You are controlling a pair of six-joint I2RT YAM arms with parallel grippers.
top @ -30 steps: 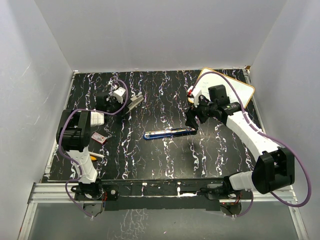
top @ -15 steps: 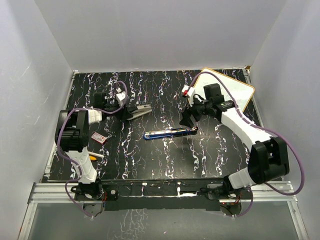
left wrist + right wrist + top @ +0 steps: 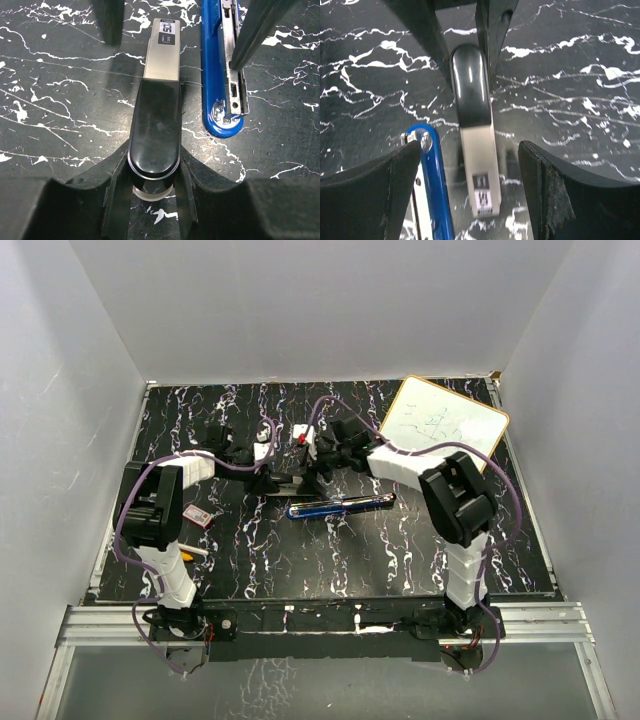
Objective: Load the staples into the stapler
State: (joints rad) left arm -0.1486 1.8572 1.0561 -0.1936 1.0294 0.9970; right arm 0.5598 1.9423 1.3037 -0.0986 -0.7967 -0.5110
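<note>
A black-and-silver stapler [image 3: 159,75] lies on the black marbled table. My left gripper [image 3: 152,162] is shut on its black rear end, and it shows in the top view [image 3: 270,480]. My right gripper [image 3: 470,150] is open wide above the stapler's silver front [image 3: 479,165], its fingers [image 3: 565,195] apart from it. A blue stapler [image 3: 340,506] lies open beside it, metal rail up [image 3: 231,60]. The red-pink staple box [image 3: 197,516] lies at the left, away from both grippers. Its inner tray is not in view.
An orange-and-white pen [image 3: 190,552] lies near the front left. A whiteboard [image 3: 447,422] lies at the back right. White walls enclose the table on three sides. The two arms meet at mid-table, cables looping over them.
My right arm swung left from beside the whiteboard to over the black-and-silver stapler. My left gripper carried that stapler right, next to the blue one.
</note>
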